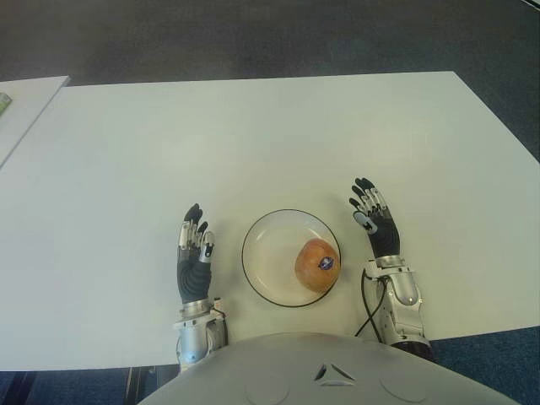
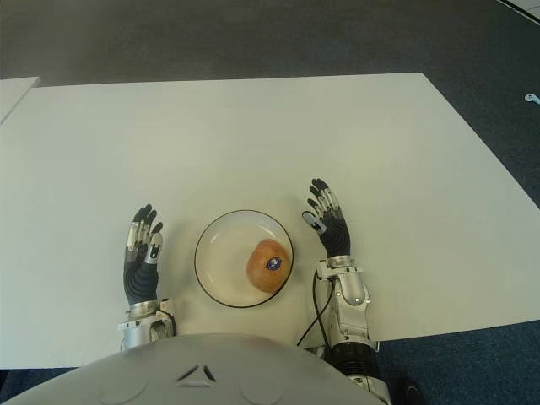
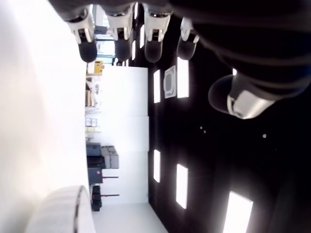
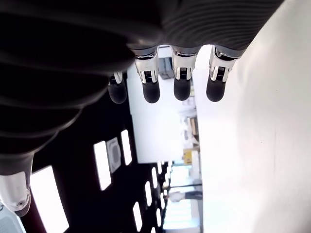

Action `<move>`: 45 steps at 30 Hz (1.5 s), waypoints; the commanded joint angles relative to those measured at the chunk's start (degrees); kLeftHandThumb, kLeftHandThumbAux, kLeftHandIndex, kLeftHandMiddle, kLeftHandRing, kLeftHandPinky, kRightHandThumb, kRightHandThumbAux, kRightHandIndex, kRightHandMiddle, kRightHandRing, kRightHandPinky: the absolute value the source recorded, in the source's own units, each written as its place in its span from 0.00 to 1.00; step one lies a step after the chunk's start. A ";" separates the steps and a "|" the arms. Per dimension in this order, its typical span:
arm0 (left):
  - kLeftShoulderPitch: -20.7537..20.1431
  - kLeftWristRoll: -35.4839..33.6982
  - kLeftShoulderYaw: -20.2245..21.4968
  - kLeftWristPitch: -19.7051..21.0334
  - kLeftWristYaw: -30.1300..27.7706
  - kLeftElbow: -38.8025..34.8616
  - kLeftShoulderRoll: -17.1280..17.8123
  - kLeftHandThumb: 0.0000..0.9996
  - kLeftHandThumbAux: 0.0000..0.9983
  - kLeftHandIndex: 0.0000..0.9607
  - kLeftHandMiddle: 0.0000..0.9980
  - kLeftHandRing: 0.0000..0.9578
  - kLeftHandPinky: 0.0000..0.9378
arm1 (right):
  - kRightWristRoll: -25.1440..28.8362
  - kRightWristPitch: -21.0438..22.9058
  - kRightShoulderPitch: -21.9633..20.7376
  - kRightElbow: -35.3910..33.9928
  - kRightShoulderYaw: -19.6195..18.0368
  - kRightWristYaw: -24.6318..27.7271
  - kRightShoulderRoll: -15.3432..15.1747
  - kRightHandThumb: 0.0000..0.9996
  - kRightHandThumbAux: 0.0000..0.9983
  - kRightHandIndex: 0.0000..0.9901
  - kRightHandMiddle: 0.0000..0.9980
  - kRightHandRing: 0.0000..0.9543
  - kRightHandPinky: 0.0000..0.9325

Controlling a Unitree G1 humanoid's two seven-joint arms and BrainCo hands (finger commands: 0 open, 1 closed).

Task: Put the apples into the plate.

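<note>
The apple [image 1: 318,264] already lies in the plate [image 1: 263,245], between the two hands. The left hand [image 1: 193,253] and right hand [image 1: 376,221] flank the plate, fingers extended and empty. Best now is to keep both clear of the rim. Only the wrist views show the straight fingertips [image 4: 181,89] close up; the eye views alone show the apple.

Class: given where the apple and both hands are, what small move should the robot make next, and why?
Probably none beyond keeping both hands clear: the only visible apple already lies in the plate, and the left hand and right hand flank it, open and empty.
</note>
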 commanded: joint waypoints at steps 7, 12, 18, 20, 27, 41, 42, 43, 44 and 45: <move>5.88 4.65 0.14 12.08 0.86 -2.68 -0.42 0.07 0.41 0.00 0.00 0.00 0.04 | -1.31 2.15 7.18 -1.10 2.07 -2.57 2.74 0.15 0.54 0.00 0.01 0.00 0.01; 7.33 3.31 -1.35 15.94 -1.42 -7.34 -0.61 0.09 0.41 0.00 0.01 0.00 0.06 | -2.78 4.98 9.00 -3.75 3.14 -4.14 2.68 0.18 0.53 0.00 0.00 0.00 0.00; 9.59 0.62 -2.47 22.72 -4.76 -16.93 1.45 0.11 0.46 0.00 0.01 0.00 0.06 | -4.03 9.99 10.41 -6.89 3.89 -5.83 2.25 0.17 0.55 0.00 0.00 0.00 0.00; 9.92 1.39 -2.82 23.95 -4.45 -18.88 1.24 0.12 0.48 0.00 0.02 0.01 0.07 | -4.03 11.13 10.87 -7.88 4.06 -6.15 2.23 0.17 0.55 0.00 0.00 0.00 0.00; 11.32 2.90 -3.87 25.67 -2.29 -22.54 -0.92 0.15 0.54 0.01 0.05 0.05 0.11 | -4.03 14.35 12.18 -10.90 4.48 -7.30 2.22 0.16 0.56 0.00 0.00 0.00 0.00; 14.14 4.67 -6.63 26.14 0.23 -23.65 -1.20 0.12 0.54 0.00 0.06 0.05 0.07 | -3.84 13.53 13.10 -11.70 5.02 -7.70 2.00 0.11 0.58 0.00 0.00 0.00 0.00; 14.16 5.19 -7.04 26.32 0.36 -23.97 -1.13 0.11 0.53 0.00 0.06 0.04 0.05 | -3.70 13.32 13.20 -11.82 4.95 -7.67 2.04 0.10 0.59 0.00 0.00 0.00 0.00; 14.20 5.50 -7.28 26.48 0.48 -24.22 -1.07 0.10 0.52 0.00 0.05 0.03 0.04 | -3.60 13.23 13.29 -11.96 4.91 -7.65 2.05 0.10 0.60 0.00 0.00 0.00 0.00; 14.24 5.69 -7.46 26.58 0.62 -24.38 -1.00 0.10 0.51 0.00 0.04 0.02 0.03 | -3.54 13.18 13.36 -12.06 4.89 -7.63 2.06 0.09 0.60 0.00 0.00 0.00 0.00; 14.07 5.80 -7.42 26.84 0.66 -24.52 -0.79 0.10 0.51 0.00 0.04 0.01 0.02 | -3.40 13.18 13.48 -12.24 4.87 -7.59 2.08 0.09 0.60 0.00 0.00 0.00 0.00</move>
